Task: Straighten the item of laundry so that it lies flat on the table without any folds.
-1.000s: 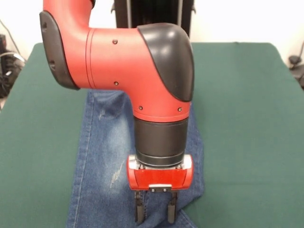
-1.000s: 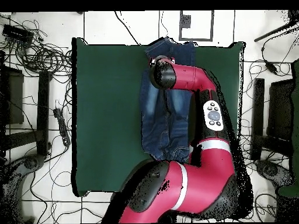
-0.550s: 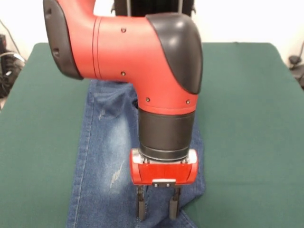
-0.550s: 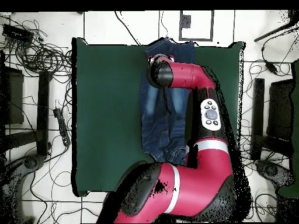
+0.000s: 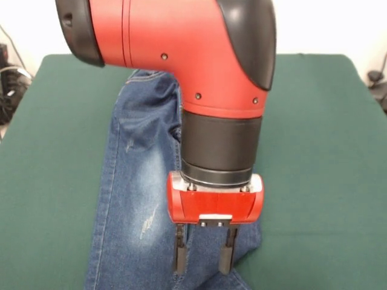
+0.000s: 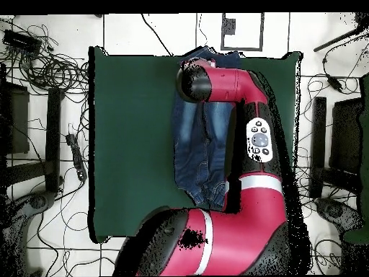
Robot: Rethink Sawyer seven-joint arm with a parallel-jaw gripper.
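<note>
Gripper [image 5: 202, 258] parted, holding nothing, poised over jeans [image 5: 136, 199] at 6 o'clock on table [image 5: 314, 133]. Fold seemingly at 5 o'clock; best pinch 1 layer only.

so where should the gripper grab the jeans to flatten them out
Probably the fabric edge near the hem end, right below the gripper, coming straight down. In the front view the jeans lie lengthwise on the table and that edge looks bunched, so pinching it and pulling outward should smooth it. The gripper is open above it.
</note>
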